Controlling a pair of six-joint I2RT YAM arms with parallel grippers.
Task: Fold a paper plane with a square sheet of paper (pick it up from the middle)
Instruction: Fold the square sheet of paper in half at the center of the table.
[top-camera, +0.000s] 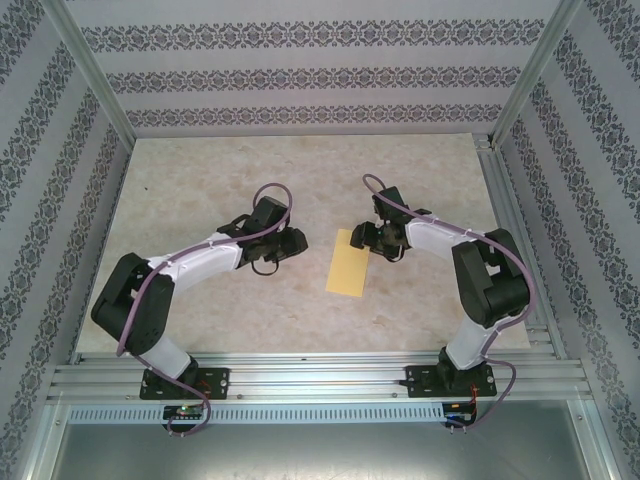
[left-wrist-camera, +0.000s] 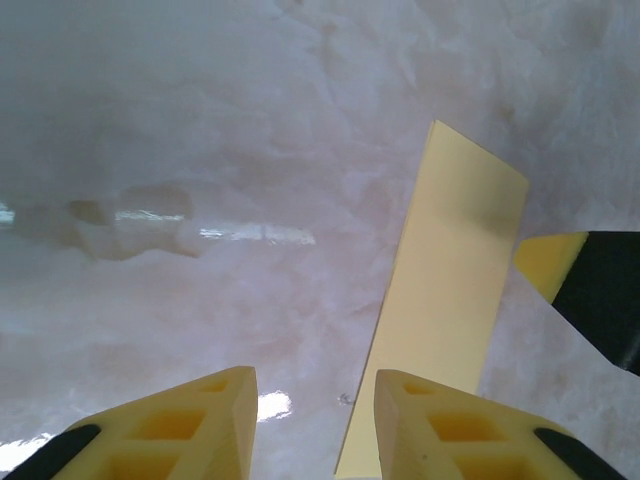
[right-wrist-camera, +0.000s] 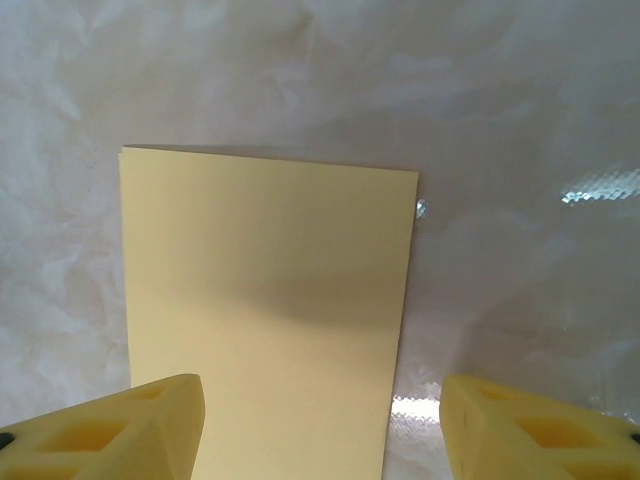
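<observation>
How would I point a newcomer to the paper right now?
On the pale marbled table, look between the left arm and right arm. The paper lies flat there, by the right arm's tip. It is a plain yellow rectangle, unlike the black-and-white arms around it.

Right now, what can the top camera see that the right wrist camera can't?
The top view gives the whole scene: both arms, with the left tool and right tool on either side of the folded yellow paper, plus the table edges and the patterned walls. The right wrist view gives the close-up: the right tool's yellow fingertips spread wide apart, and what seem to be two paper layers slightly offset at the far left corner. Both share the paper lying flat on the pale table, held by nothing.
</observation>
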